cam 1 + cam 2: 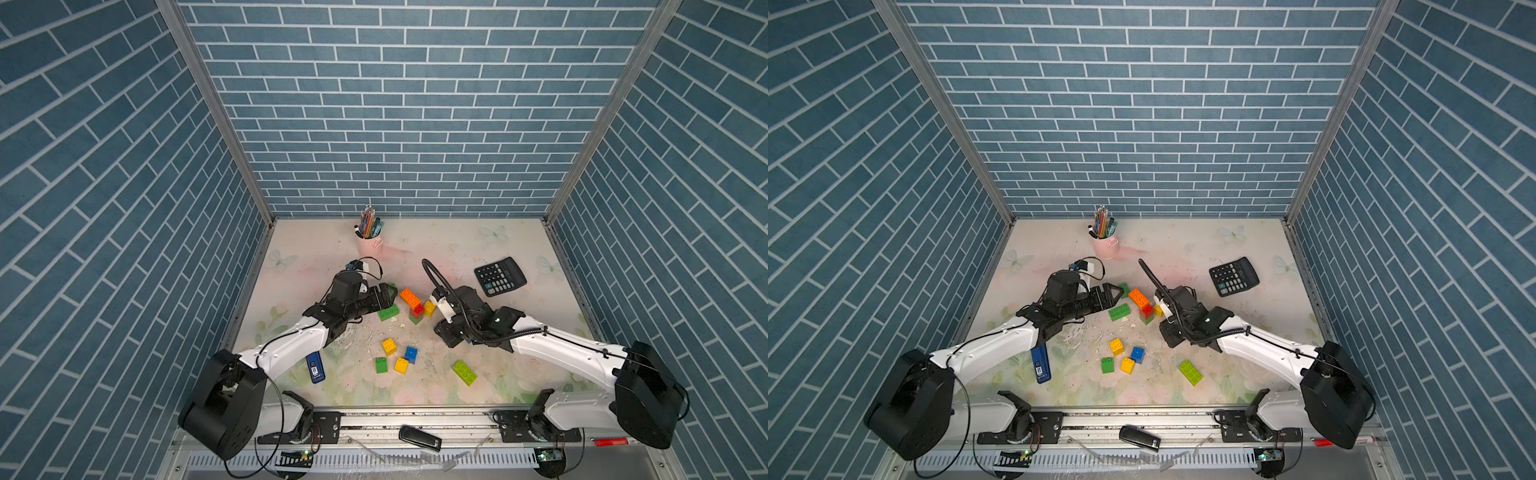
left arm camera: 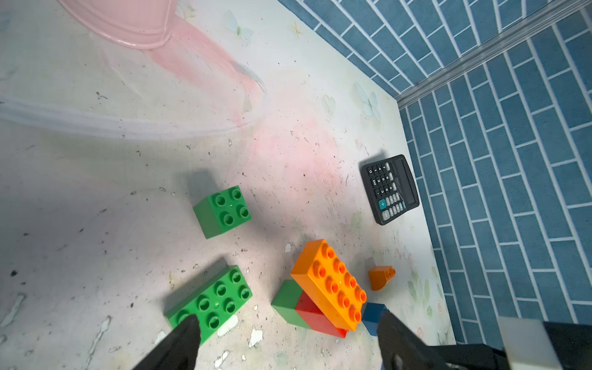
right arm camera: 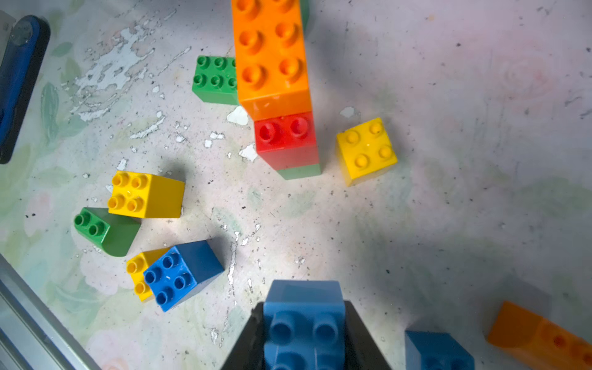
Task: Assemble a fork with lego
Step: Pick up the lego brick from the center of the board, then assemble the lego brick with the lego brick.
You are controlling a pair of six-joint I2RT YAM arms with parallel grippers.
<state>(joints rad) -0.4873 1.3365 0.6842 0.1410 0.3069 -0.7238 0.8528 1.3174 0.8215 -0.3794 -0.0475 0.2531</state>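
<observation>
Right pincer (image 3: 304, 309): pressed together on a blue square studded plastic brick (image 3: 304, 323). It pinches the two flat side walls, and the studs face the wrist camera.
Left pincer (image 2: 288, 333): spread wide, nothing between the jaws.

Lego, location: the part-built stack stands straight ahead of the right pincer, between the two pincers. It is an orange oblong eight-stud brick (image 3: 272, 54) on a red square brick (image 3: 286, 141) on a dull green brick (image 3: 299, 171). The orange one overhangs its base. A yellow square four-stud brick (image 3: 366, 149) sits just beside the stack, apart from it. A green oblong eight-stud brick (image 2: 209, 299) lies at one left finger; I cannot tell if they touch. A loose cluster of yellow, green and blue pieces lies off to one side of the right pincer, closer to it than the stack is.

Handling (judgement): the bricks are hard moulded plastic, probably hollow and light, and stiff. Their glossy faces are likely to slip under a shallow pinch. Best hold is on opposite flat walls, low down, leaving the studs free for mating. The stack has a narrow base, so pressing a brick onto it could tip it. Bracing it with the free left pincer looks prudent.
</observation>
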